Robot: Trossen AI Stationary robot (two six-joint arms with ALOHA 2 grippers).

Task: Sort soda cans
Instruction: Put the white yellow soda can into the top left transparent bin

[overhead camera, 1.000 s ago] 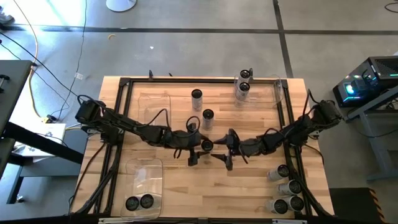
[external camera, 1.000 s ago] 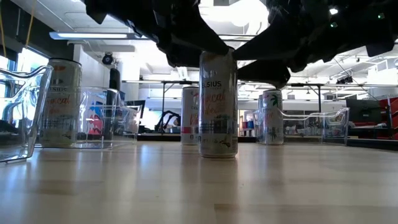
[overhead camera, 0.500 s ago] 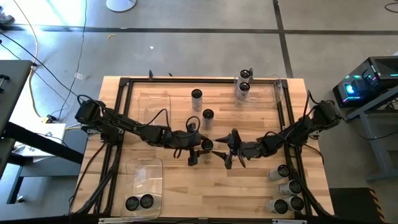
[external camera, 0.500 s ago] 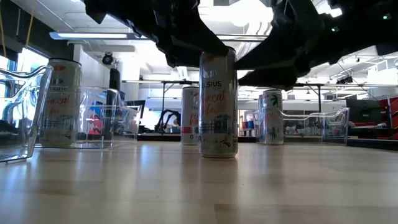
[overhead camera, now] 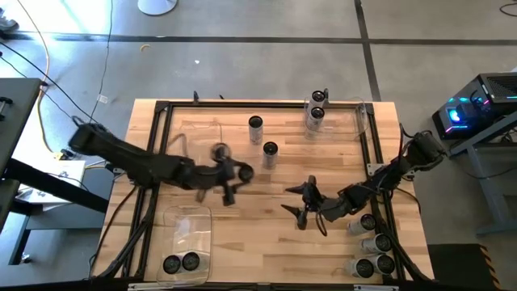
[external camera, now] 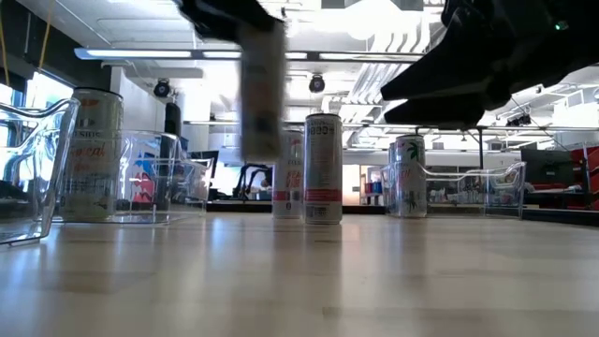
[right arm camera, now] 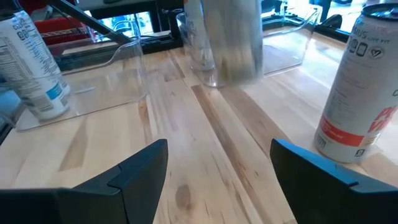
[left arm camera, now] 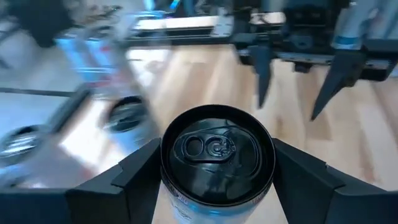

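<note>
light: bright overhead | blur: carried can [external camera: 261, 89] smeared | glare: ceiling lamps

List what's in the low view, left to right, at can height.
Clear plastic bin edge → white can inside a clear bin → blurred can lifted off the table → dark-topped can with red band → white can in the far bin.

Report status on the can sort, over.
Left gripper shut on a can, carrying it clear of the table. Right gripper open, empty, at table centre. Two loose cans nearby, not in the way.
</note>
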